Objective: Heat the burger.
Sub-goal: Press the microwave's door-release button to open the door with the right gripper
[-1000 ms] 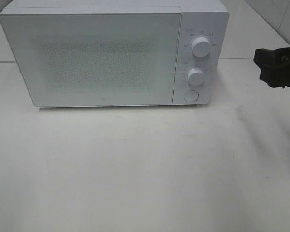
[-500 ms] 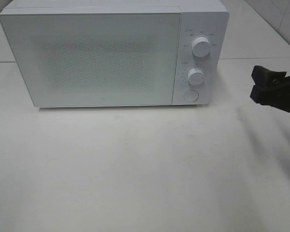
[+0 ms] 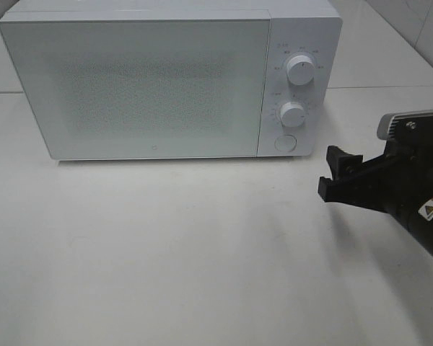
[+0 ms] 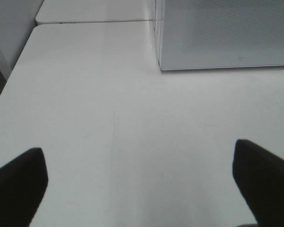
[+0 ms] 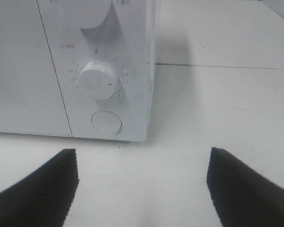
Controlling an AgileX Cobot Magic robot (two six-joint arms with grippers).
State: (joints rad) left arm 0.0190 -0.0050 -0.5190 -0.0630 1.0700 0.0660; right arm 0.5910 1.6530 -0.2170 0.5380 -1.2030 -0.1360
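Note:
The burger is out of view in every frame. A white microwave (image 3: 144, 79) stands at the back of the table with its door shut. My right gripper (image 3: 332, 173) is open and empty, low over the table in front of and to the right of the microwave's control panel. The right wrist view looks between its fingers (image 5: 38, 189) at the lower knob (image 5: 98, 79) and the round button (image 5: 106, 121). Only the left wrist view shows my left gripper (image 4: 142, 184), open and empty above bare table, with the microwave's left front corner (image 4: 162, 66) ahead.
The control panel carries an upper knob (image 3: 300, 70), a lower knob (image 3: 293, 114) and a round button (image 3: 285, 143). The white table (image 3: 187, 245) stretches in front of the microwave. A table edge (image 4: 9, 80) runs along the left side, with a seam behind.
The right arm has come in from the right edge, dropping lower and moving left toward the microwave's front right. Its fingers stay open. The microwave has not changed.

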